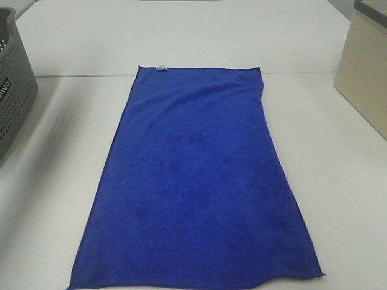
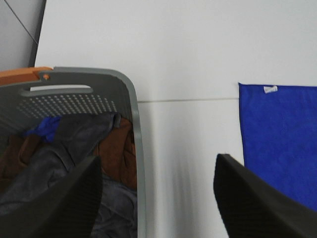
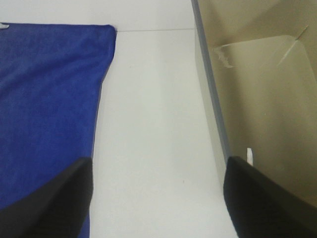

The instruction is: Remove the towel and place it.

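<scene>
1. The towel (image 1: 196,187) lies spread flat down the middle of the exterior high frame on the white surface (image 1: 338,181), its white tag (image 1: 161,67) at the top edge. Nothing grips it.
2. The left claw (image 2: 156,198) hangs with fingers apart above the grey basket (image 2: 133,148) rim and bare surface; the right claw (image 3: 157,198), likewise spread, hangs between the towel edge and the beige box (image 3: 257,99).
3. Flat plush cloth gives little to pinch; a claw closing on it may slide off or catch only the stitched edge.
4. A one-sided lift would probably let the towel drag and bunch.
5. The basket already holds clothes (image 2: 59,148), so a loosely dropped towel may drape over its rim.
</scene>
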Robot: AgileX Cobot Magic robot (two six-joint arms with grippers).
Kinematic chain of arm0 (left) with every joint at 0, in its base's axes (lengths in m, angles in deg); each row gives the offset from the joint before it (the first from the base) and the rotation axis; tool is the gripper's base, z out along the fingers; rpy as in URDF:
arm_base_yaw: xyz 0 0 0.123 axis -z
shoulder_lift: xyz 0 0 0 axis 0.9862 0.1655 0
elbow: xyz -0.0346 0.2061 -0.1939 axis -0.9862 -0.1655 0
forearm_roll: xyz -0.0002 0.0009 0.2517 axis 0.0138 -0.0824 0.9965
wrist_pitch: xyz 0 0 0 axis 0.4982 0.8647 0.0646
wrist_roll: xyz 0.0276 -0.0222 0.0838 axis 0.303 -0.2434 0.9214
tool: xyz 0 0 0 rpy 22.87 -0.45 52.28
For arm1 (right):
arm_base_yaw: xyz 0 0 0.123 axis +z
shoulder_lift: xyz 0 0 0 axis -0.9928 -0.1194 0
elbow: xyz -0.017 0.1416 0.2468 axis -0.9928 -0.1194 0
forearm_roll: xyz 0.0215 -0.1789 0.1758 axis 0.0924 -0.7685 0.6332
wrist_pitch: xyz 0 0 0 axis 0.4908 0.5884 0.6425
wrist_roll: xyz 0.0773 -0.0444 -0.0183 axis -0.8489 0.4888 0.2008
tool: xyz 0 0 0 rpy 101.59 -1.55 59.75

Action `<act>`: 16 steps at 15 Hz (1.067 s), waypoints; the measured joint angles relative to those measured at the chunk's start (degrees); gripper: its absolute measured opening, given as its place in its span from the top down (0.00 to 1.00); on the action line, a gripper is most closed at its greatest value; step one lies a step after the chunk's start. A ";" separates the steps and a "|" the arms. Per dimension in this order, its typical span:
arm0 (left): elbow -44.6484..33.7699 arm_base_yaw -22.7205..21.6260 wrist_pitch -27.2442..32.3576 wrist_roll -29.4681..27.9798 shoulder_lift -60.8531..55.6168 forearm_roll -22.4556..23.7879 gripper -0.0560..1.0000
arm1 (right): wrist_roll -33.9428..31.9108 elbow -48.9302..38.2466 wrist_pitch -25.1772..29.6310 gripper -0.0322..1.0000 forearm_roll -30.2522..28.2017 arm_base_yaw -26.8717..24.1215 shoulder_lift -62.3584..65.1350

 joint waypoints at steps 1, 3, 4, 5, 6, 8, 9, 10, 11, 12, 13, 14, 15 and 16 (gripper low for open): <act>-5.44 0.00 0.00 0.17 -3.90 -0.80 0.36 | 0.40 -5.79 0.00 0.27 -0.40 0.00 5.84; -18.79 0.06 0.00 0.23 -13.35 0.46 0.36 | 1.03 -15.30 0.06 0.27 -0.57 0.00 17.70; -25.38 0.06 0.06 0.29 -18.28 2.18 0.36 | 1.38 -19.77 0.17 0.27 -0.63 0.00 22.69; -32.37 0.06 0.11 0.29 -23.72 4.07 0.36 | 1.38 -23.84 0.17 0.27 -0.63 0.00 27.39; -38.62 0.06 0.23 0.29 -29.22 5.39 0.36 | 1.38 -27.39 0.17 0.27 -0.34 0.00 31.51; -47.56 0.06 -2.12 0.17 -38.39 6.99 0.36 | 2.01 -34.61 0.17 0.27 1.43 0.00 38.10; -51.34 0.06 -4.81 0.17 -42.57 7.33 0.36 | 3.38 -37.82 0.17 0.27 1.78 0.00 41.77; -54.66 0.06 -6.30 0.11 -46.35 7.51 0.36 | 5.61 -41.37 0.17 0.27 1.95 0.00 45.84; -57.41 0.06 -6.93 -0.29 -49.45 7.56 0.36 | 7.56 -44.63 0.17 0.27 2.01 0.00 49.79; -60.05 0.06 -7.51 -0.52 -52.31 7.56 0.36 | 8.48 -48.36 0.17 0.27 2.41 0.00 53.97; -62.57 0.06 -7.62 -0.52 -55.00 7.68 0.36 | 8.88 -53.00 0.17 0.27 3.09 0.00 57.98; -65.20 0.06 -7.79 -0.63 -57.87 7.79 0.36 | 8.94 -57.07 0.00 0.27 3.27 0.00 62.11; -67.78 0.06 -8.02 -0.69 -60.91 7.96 0.36 | 9.51 -60.96 -0.74 0.27 3.27 0.00 66.00; -70.13 0.06 -9.05 -0.40 -63.77 8.02 0.36 | 10.37 -63.71 -1.49 0.27 3.27 0.00 69.33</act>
